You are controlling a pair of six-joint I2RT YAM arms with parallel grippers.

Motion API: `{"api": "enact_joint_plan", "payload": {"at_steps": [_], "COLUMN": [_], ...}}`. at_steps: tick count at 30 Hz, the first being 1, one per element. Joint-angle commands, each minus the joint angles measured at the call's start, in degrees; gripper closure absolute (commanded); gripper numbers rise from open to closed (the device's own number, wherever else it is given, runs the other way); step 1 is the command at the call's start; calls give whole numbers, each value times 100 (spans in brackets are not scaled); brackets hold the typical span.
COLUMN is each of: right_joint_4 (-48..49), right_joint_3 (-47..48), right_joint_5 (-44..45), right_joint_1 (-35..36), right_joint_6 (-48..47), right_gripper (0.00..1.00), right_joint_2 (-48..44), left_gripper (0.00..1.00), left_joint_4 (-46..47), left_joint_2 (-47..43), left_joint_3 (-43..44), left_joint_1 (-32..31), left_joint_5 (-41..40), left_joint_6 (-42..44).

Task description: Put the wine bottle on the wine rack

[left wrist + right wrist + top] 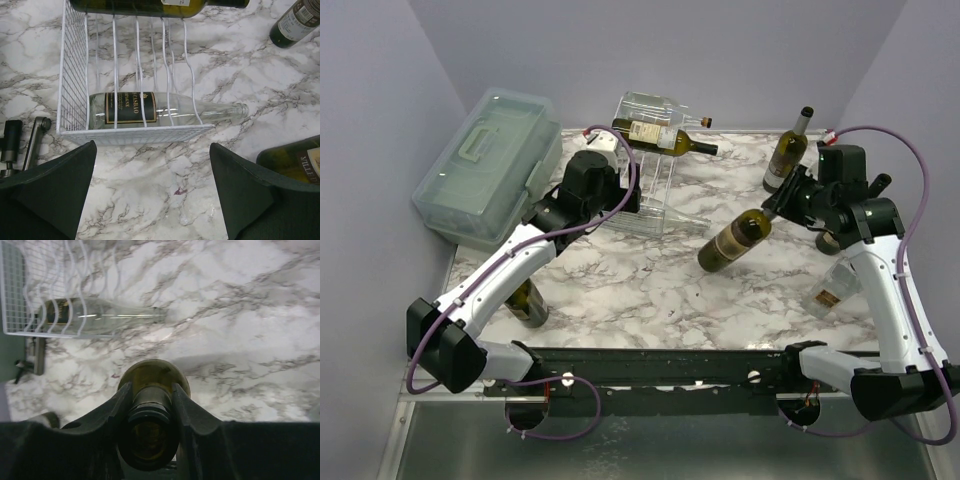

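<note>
Wine bottle (732, 241) neck clamped in right gripper (151, 400), body hidden behind mouth, left gripper (152, 160) splayed wide at six o'clock of wine rack (75, 75), upper tier cropped.

Wine bottle (733, 241): dark olive glass, pale label, tilted with its base lowest toward the near-left. Its neck is clamped in the right gripper (778, 207). Wine rack (657, 190): white wire grid, slanted, standing far-centre on the table, near the bottle but apart from it.
</note>
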Motion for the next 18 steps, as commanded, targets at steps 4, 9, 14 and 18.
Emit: {"api": "enact_joint_plan", "payload": {"at_steps": [4,9,14,18], "right_joint_4": [1448,2179,3286,4222], "right_joint_3": [206,150,-242,-636], "right_joint_5": [-1842,-2668,-3239,-3474], "right_joint_1": [-21,-22,-23,-21], "right_joint_6": [1362,2024,2858,3561], "right_gripper": [99,99,99,99], "right_joint_2": [247,497,637,735], "left_gripper": [4,4,4,4], "left_joint_4": [-8,1,37,46], "left_joint_2": [-368,-530,-729,-814], "left_joint_3": [-82,-98,-135,-161], "left_joint_1": [-36,-37,-37,-37], "left_joint_5": [-362,-565,-783,-805], "left_joint_6": [65,103,126,116]}}
